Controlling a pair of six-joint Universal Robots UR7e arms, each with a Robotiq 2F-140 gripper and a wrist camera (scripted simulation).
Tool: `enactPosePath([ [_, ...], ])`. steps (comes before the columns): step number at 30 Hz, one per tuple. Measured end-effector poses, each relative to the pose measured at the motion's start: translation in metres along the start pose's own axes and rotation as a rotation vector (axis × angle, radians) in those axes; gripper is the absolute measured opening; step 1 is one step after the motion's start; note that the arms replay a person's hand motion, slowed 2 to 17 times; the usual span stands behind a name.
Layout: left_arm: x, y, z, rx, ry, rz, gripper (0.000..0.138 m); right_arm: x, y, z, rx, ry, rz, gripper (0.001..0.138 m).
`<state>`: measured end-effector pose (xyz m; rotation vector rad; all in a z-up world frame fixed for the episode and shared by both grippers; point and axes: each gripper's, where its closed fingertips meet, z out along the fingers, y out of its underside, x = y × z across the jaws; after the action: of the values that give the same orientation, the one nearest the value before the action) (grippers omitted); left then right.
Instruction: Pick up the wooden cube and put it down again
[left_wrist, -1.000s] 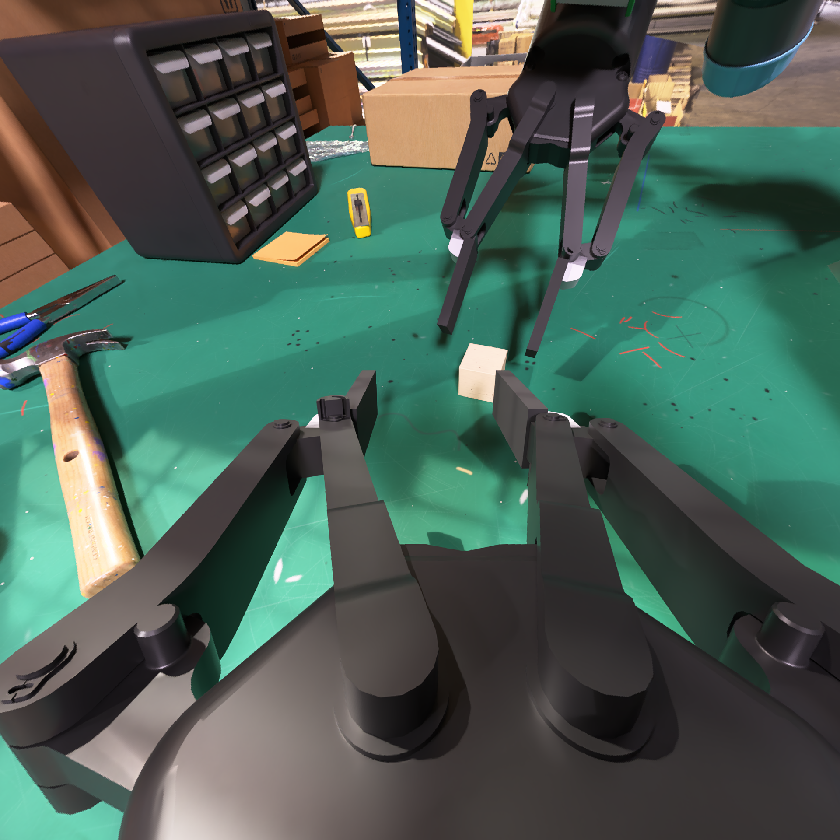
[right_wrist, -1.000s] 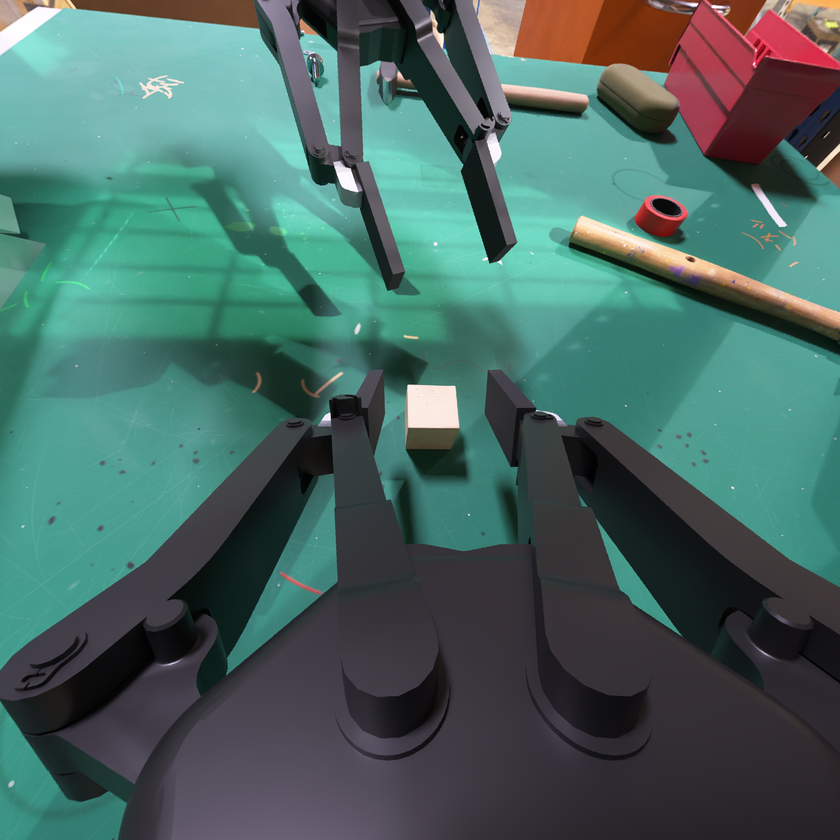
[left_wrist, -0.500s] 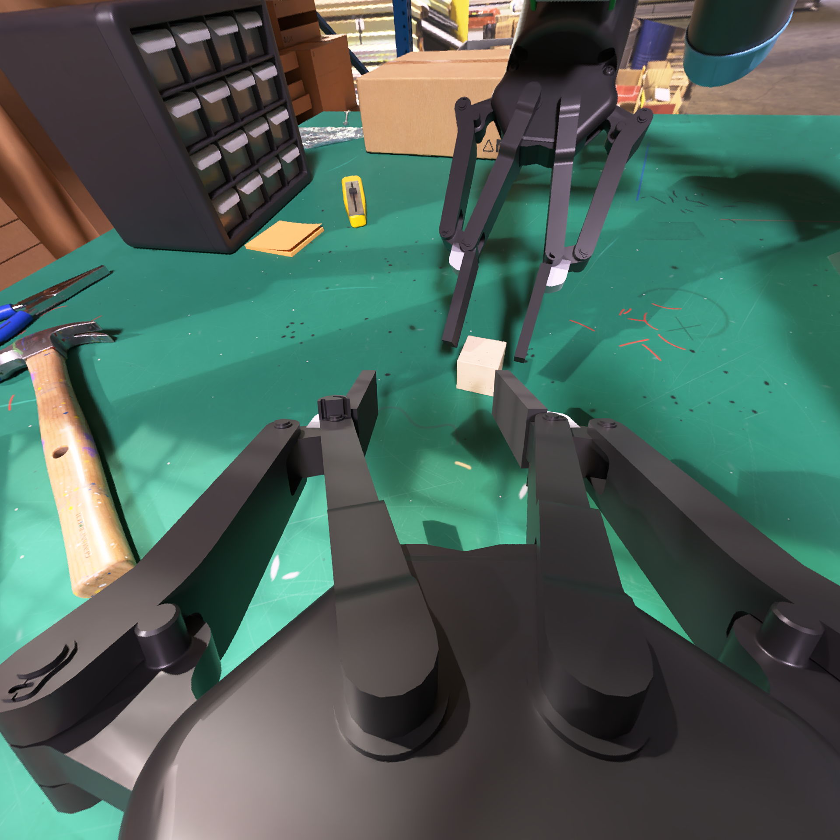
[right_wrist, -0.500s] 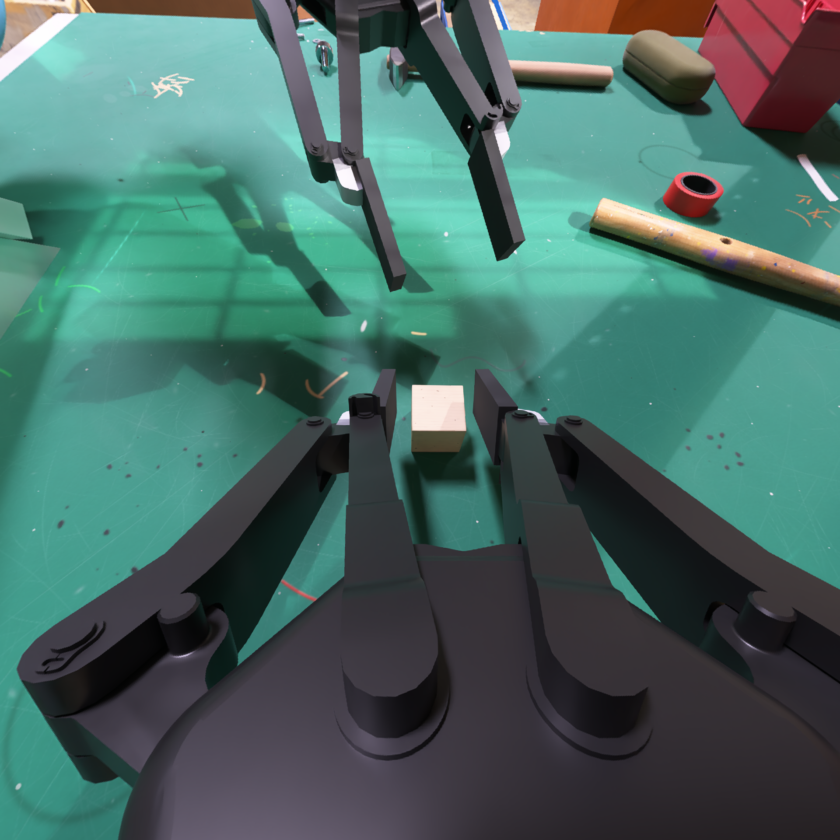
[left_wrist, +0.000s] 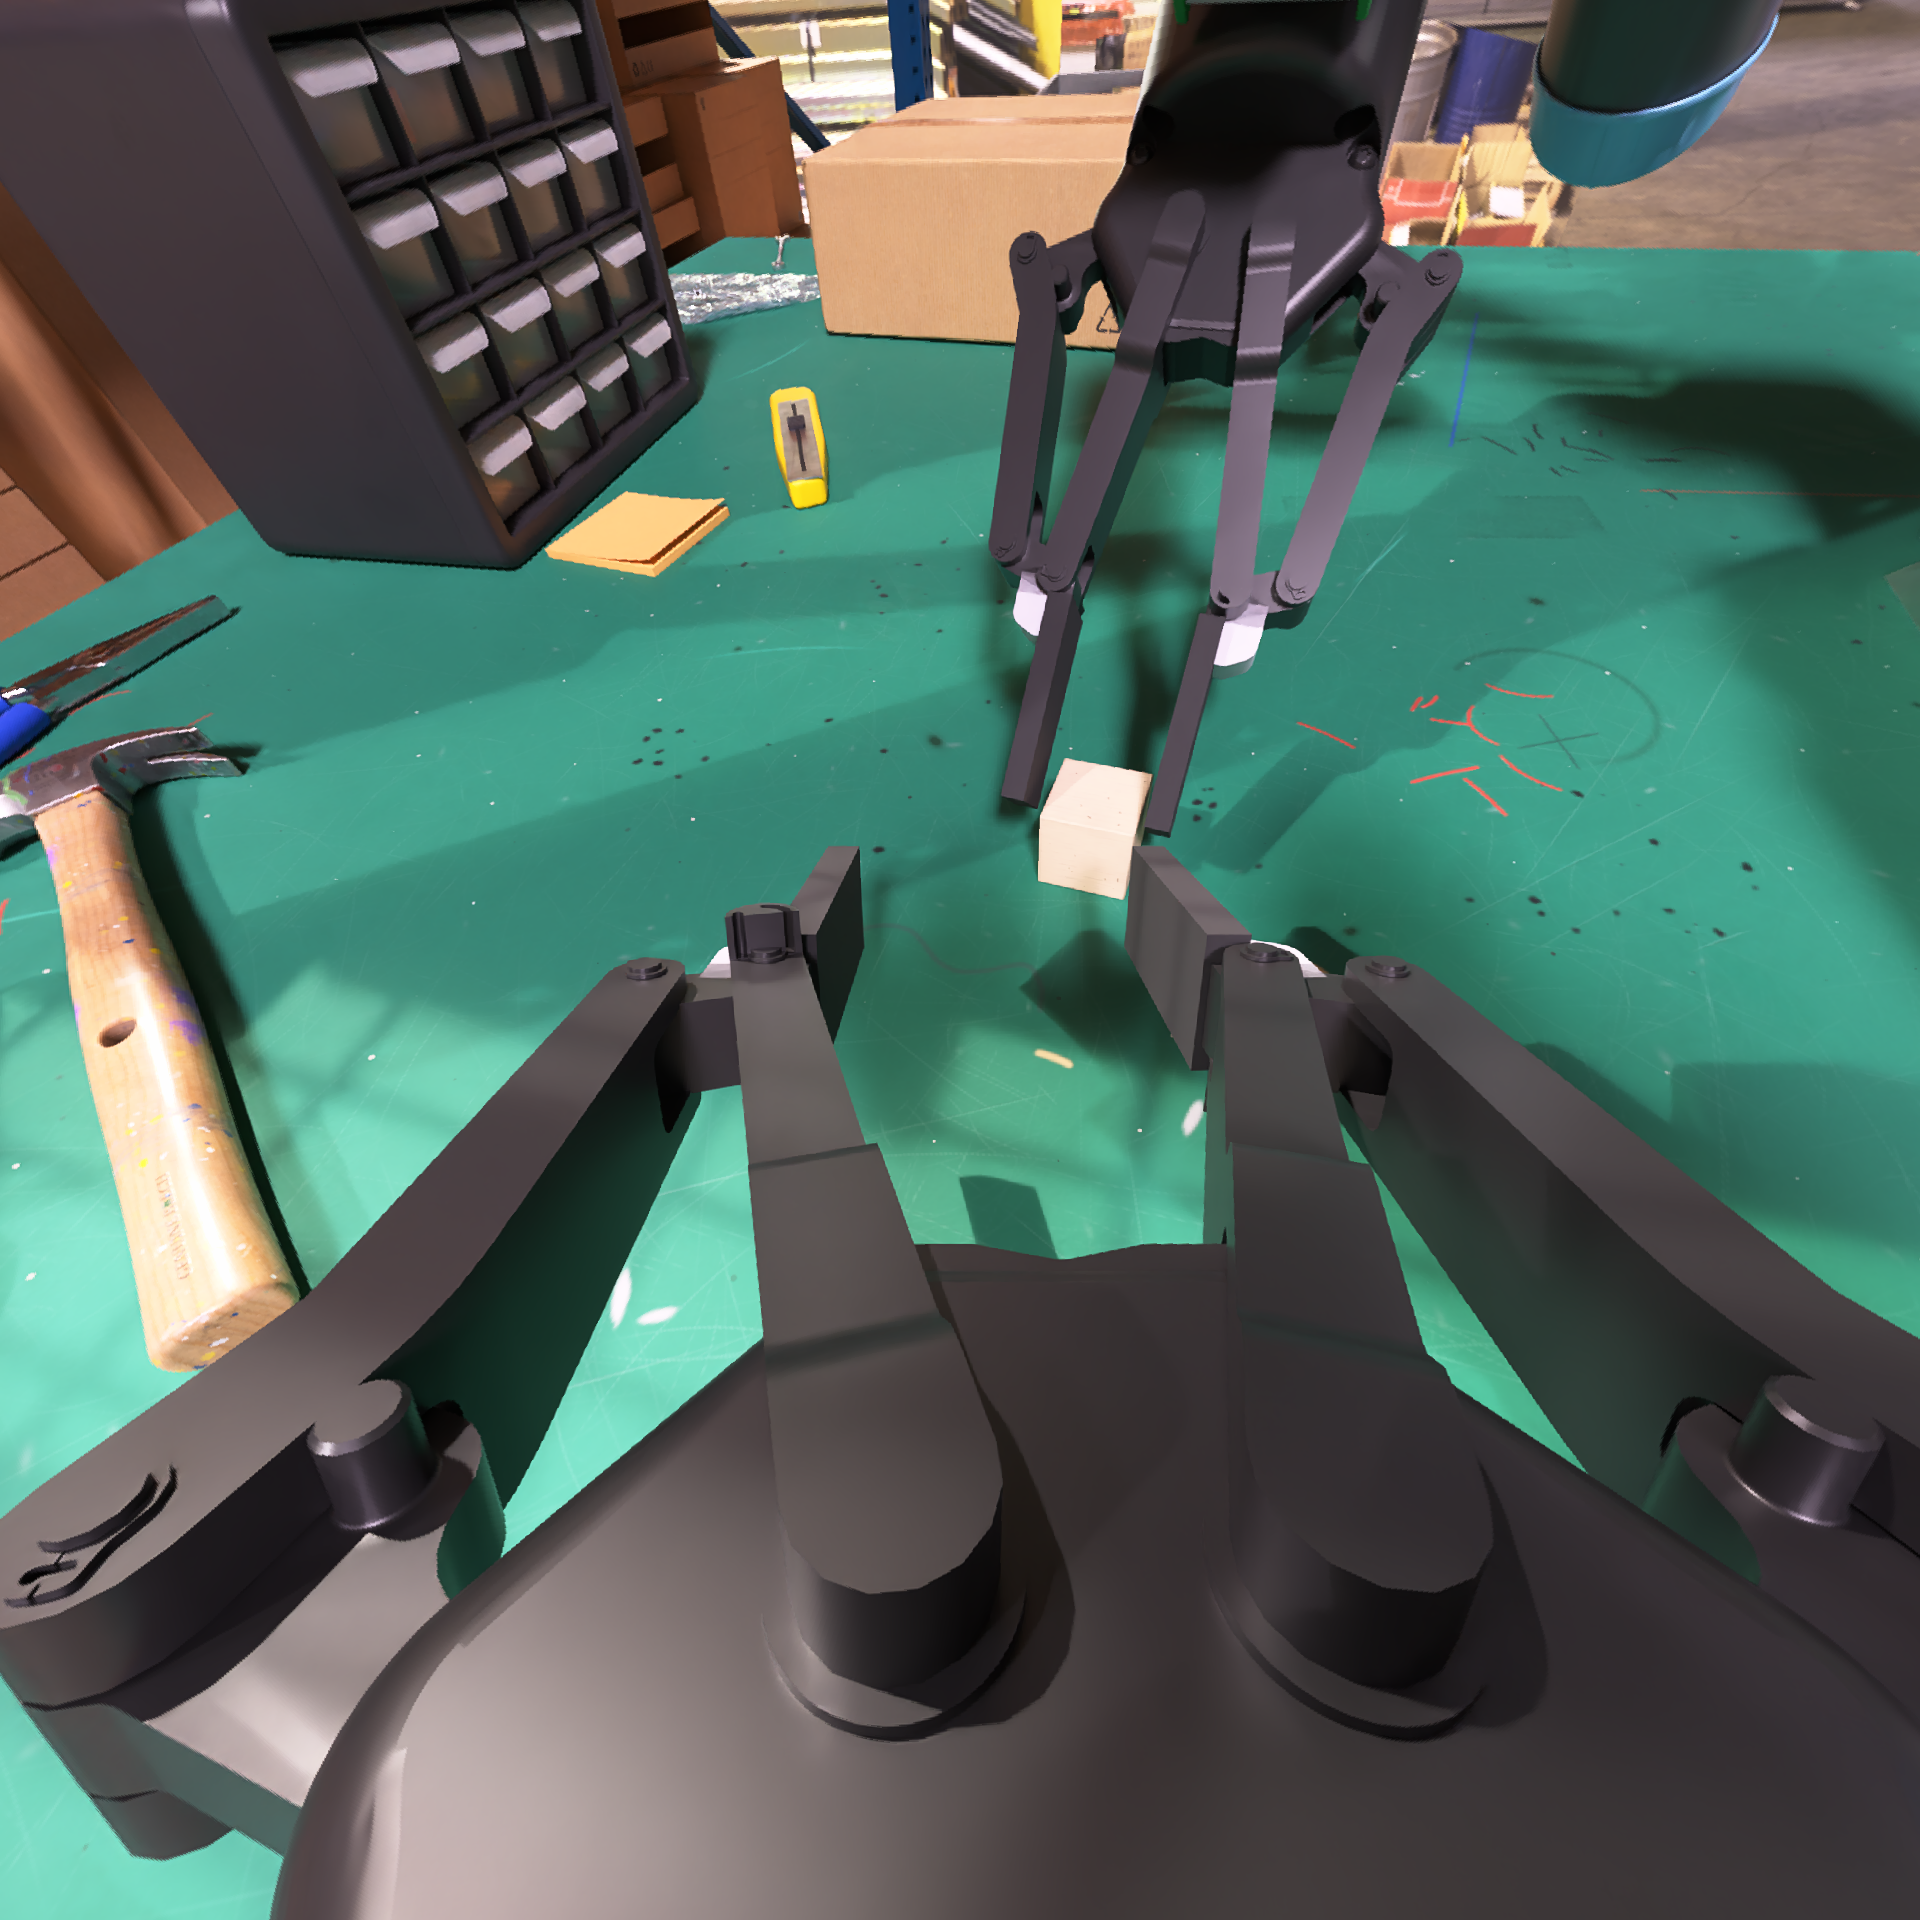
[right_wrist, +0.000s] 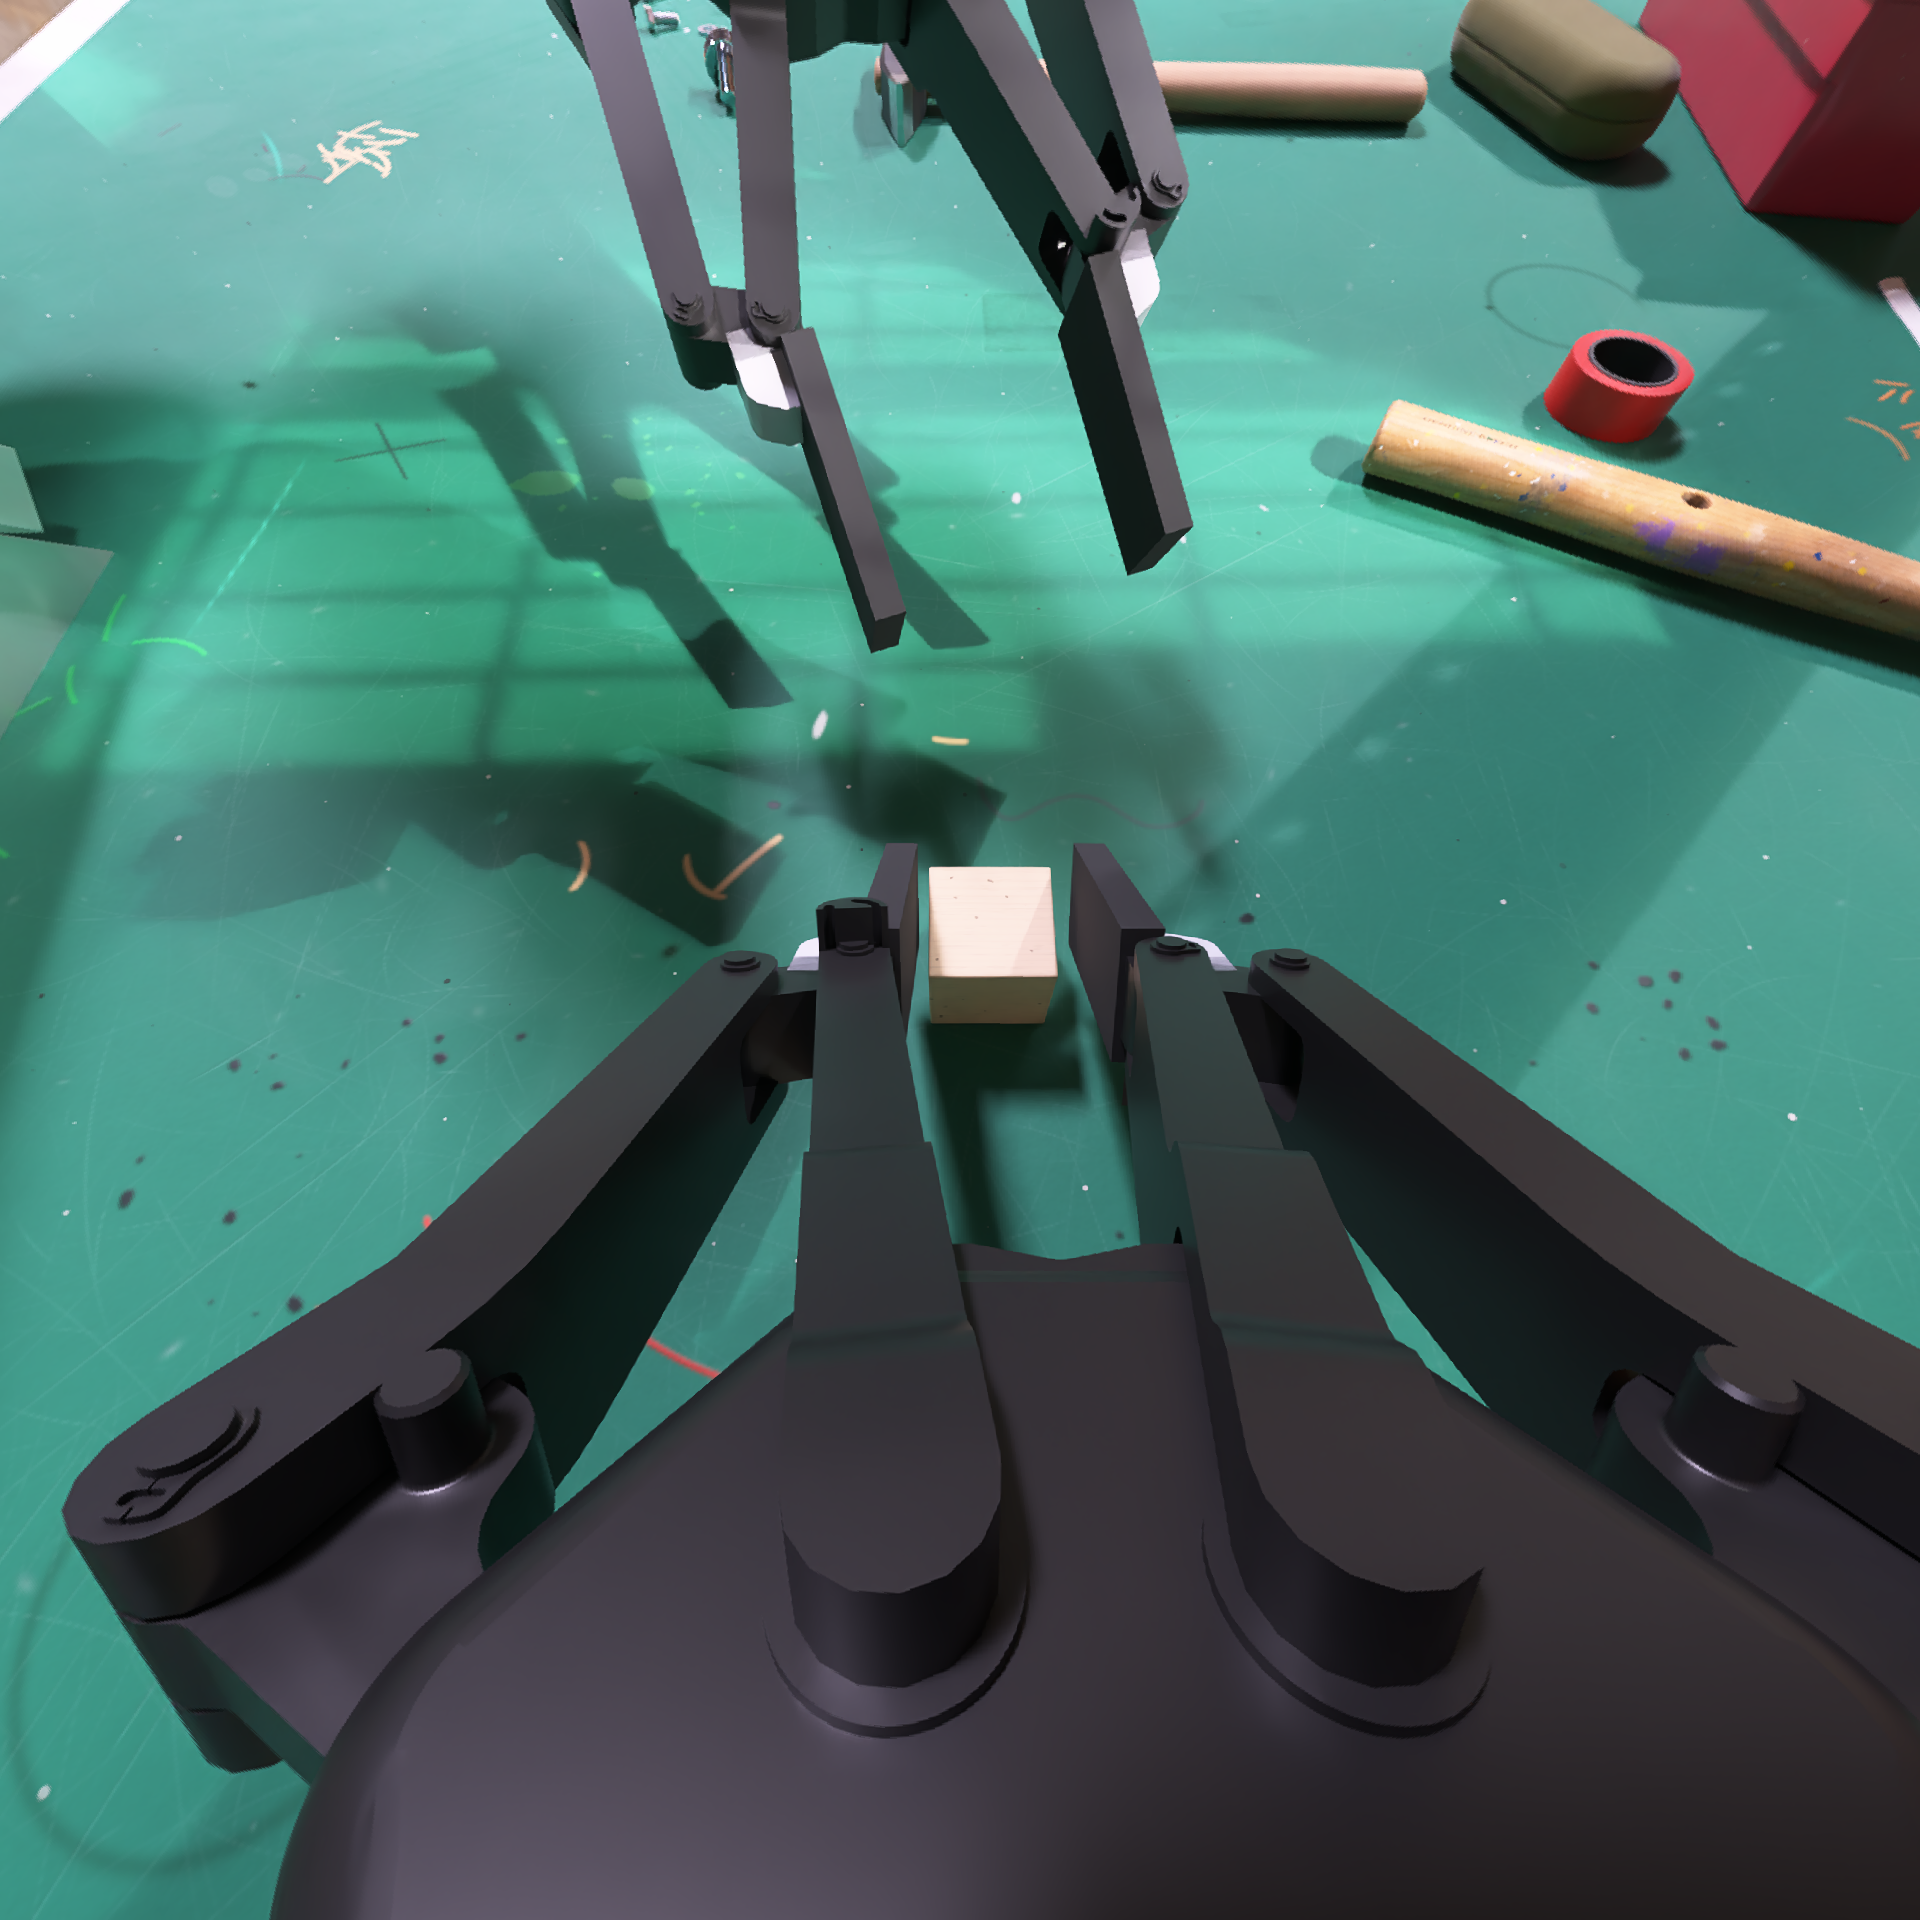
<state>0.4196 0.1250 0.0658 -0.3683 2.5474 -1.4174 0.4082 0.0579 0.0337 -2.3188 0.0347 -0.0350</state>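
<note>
Wooden cube (right_wrist: 991, 940) sits between the nearly closed right end effector (right_wrist: 995, 914); left end effector (left_wrist: 995, 914) gapes empty.

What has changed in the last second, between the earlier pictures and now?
The right gripper has narrowed around the wooden cube: its fingers now flank the cube closely, though a thin gap still shows, so no firm grasp yet. The cube stays on the green table. The left gripper stays open and empty; the hammer has not moved.
</note>
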Motion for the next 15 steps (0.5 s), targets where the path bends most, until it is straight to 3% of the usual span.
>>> enactPosePath([
  [6,0.0009,0.0015,0.0015,-0.007,0.006,-0.001,0.068,-0.0010,0.0025,0.0026,-0.009,-0.019,0.006,0.032],
  [15,0.0043,0.0042,0.0054,-0.024,0.025,-0.002,0.068,-0.0011,0.0023,0.0029,-0.011,-0.029,-0.006,0.032],
])
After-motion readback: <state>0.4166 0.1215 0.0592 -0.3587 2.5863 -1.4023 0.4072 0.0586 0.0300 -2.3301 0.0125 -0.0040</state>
